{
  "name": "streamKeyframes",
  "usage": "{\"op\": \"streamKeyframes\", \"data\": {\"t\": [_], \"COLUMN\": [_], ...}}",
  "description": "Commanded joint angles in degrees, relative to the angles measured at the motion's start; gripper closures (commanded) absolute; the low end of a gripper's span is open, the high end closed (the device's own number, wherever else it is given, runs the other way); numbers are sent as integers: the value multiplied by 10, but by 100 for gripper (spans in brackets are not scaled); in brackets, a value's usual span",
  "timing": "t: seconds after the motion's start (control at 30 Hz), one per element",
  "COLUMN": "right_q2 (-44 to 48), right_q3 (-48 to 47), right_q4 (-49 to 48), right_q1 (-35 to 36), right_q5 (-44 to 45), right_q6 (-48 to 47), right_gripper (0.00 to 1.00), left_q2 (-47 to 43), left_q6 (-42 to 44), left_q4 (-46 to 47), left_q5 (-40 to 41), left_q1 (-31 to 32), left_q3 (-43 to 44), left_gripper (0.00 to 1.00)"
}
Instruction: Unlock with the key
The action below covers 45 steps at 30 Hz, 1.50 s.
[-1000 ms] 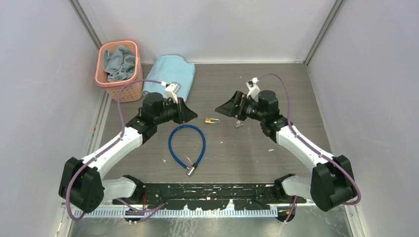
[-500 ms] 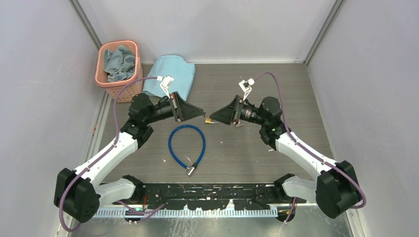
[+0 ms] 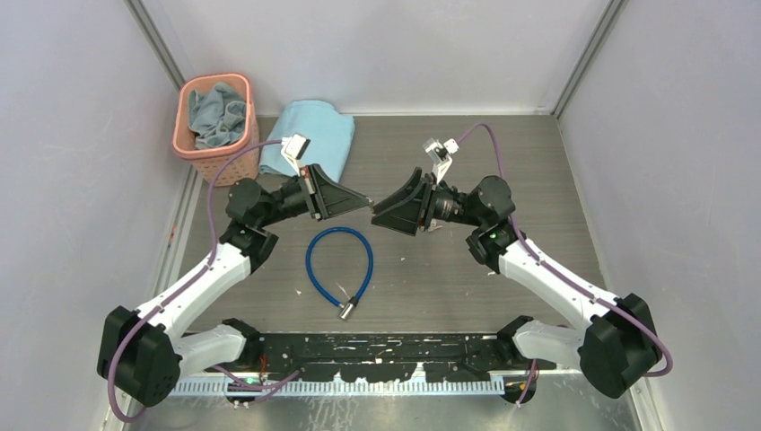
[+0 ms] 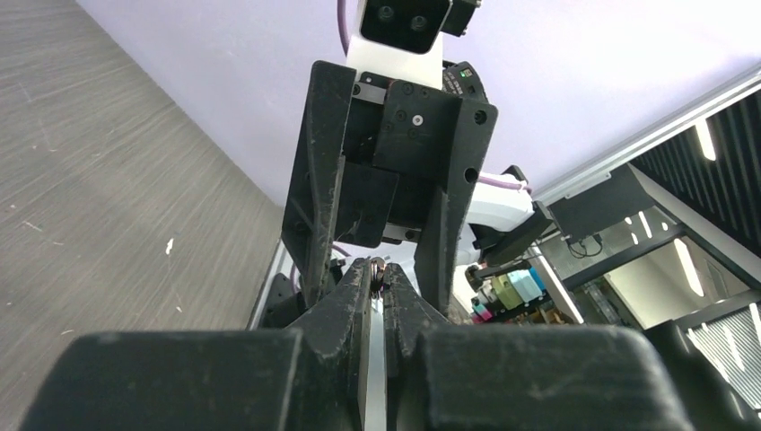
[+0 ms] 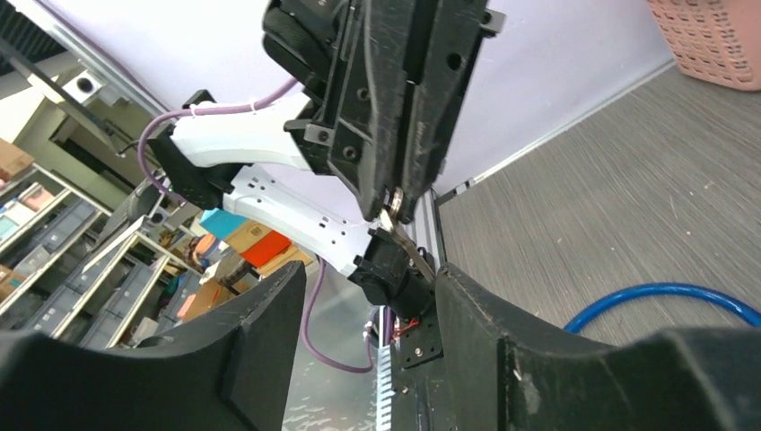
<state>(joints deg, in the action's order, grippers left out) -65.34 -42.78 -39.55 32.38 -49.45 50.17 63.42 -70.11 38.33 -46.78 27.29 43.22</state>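
My left gripper point(image 3: 366, 205) and right gripper point(image 3: 379, 212) meet tip to tip above the middle of the table. The left gripper point(image 4: 378, 275) is shut on a small silvery metal piece point(image 4: 378, 268), seemingly the key. In the right wrist view the thin silver key blade point(image 5: 406, 241) sticks out from the left fingertips point(image 5: 395, 193) towards my right gripper point(image 5: 370, 269). The right gripper is open and empty, one finger on each side of that tip. The small brass padlock is hidden in all views.
A blue cable loop point(image 3: 339, 260) with a silver metal end point(image 3: 348, 308) lies on the table just in front of the grippers. A pink basket point(image 3: 213, 157) with cloths and a folded blue towel point(image 3: 310, 130) sit at the back left. Grey walls enclose three sides.
Both grippers have swung inwards and turned level until their tips meet. The brass padlock, which lay between them a second ago, is now covered by the right gripper.
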Motion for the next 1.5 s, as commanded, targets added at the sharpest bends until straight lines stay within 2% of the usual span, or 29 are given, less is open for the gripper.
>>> {"op": "streamKeyframes", "data": {"t": [0.0,0.2,0.37,0.7,1.1,1.47], "right_q2": [1,-3,16,44,40,29], "right_q3": [-40,-43,-37,-33,-26,-20], "right_q4": [-48,-52,-51,1,4,11], "right_q1": [13,20,20,20,21,22], "right_q5": [-6,-12,-14,9,23,33], "right_q6": [-1,4,6,-27,-25,-28], "right_gripper": [38,37,44,48,65,75], "left_q2": [-4,-3,-7,-23,-42,-48], "left_q6": [-43,-41,-8,24,36,37], "left_q4": [79,82,40,-4,-24,-26], "left_q5": [-11,-6,7,16,29,34], "left_q1": [4,5,5,5,5,5], "left_q3": [-5,-12,-15,-14,-23,-29], "left_gripper": [100,100,100,100,100,100]}}
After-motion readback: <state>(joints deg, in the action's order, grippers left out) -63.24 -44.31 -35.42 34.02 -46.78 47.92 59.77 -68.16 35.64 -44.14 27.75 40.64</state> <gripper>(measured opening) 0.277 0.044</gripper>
